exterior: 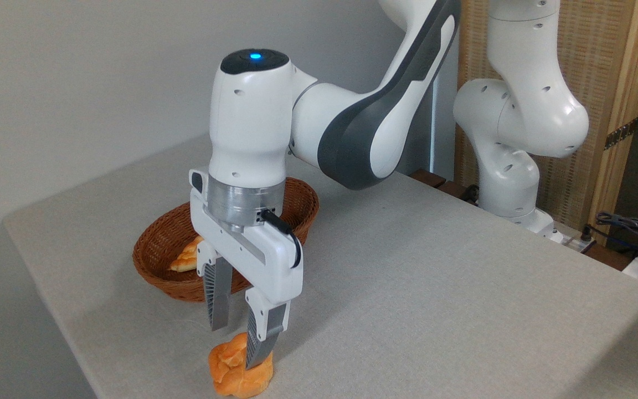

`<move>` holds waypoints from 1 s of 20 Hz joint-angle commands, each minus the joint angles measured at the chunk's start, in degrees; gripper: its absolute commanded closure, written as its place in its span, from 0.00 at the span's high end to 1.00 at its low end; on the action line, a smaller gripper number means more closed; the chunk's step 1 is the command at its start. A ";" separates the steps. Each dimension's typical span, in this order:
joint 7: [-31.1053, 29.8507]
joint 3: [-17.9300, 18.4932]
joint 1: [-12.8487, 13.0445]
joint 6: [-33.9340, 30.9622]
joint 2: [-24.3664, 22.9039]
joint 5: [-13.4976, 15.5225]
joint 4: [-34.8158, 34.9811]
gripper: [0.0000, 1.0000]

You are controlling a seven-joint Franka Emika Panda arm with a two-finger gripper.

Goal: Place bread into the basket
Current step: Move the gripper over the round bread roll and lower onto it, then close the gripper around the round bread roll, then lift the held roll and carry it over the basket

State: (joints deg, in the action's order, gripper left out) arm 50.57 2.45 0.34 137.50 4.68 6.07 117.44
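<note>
Near the front edge of the table, at about six o'clock in the camera view, the white two-finger gripper (237,343) is being held pointing down at a slight tilt, its grey ribbed fingers (218,299) spread apart. The left finger is ending just above the table surface, while the right finger is being pressed against or passing in front of the small round, knobbly orange-golden bun (240,374). Whether the bun is being touched by both fingers cannot be told; the jaws are being kept apart, and nothing is visibly being clamped. The bun is sitting on the beige cloth-covered table (435,288), at six o'clock from the gripper and close to the table's front edge.

Behind the gripper, at about eleven o'clock from the bun, the oval brown woven wicker basket (155,260) is resting on the table, well apart from the bun and partly hidden by the gripper body. Inside it, a golden piece of baked bread (186,257) is lying against the near wall, only partly seen.

The white and grey robot arm (352,127) is being extended from two o'clock, its wrist carrying a blue light on top. At three o'clock, beyond the table edge, dark cables (629,224) are lying beside the arm's base.
</note>
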 commanded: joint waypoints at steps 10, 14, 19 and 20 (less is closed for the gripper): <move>3.40 0.53 -0.96 6.11 3.49 -1.33 0.34 0.80; 3.57 0.53 -0.96 6.02 3.49 -1.24 0.25 0.52; 3.66 0.53 -0.96 5.85 3.49 -1.15 -0.01 0.46; 3.66 0.45 -0.96 5.76 3.49 -1.24 0.07 0.42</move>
State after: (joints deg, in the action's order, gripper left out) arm 53.36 2.79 -0.70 142.81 7.74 5.01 117.73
